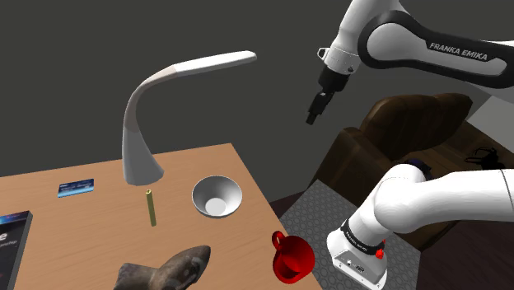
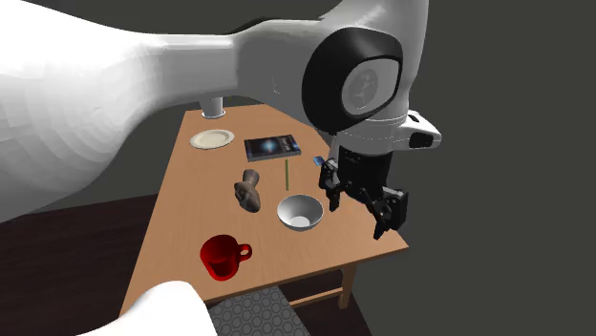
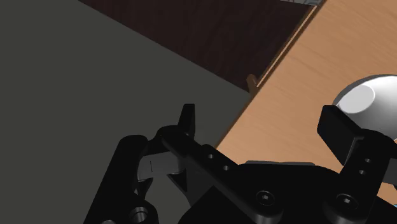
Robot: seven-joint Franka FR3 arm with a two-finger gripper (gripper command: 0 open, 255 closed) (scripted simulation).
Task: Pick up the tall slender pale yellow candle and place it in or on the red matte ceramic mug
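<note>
Yellowish candle (image 1: 151,208) stands upright, free for grasping; I hold the end effector (image 1: 311,118) high, fingers apart, empty.

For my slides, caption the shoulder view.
Open gripper hovers high by the table edge; yellow candle stands beside lamp and bowl, red mug at the corner.

Red mug (image 1: 292,257), olive-yellow candle (image 1: 151,208), silvery bowl (image 1: 217,198) — black end effector (image 1: 311,118), possibly blue card (image 1: 76,188)

"FRANKA EMIKA" stands on the white arm (image 1: 445,49)
</note>
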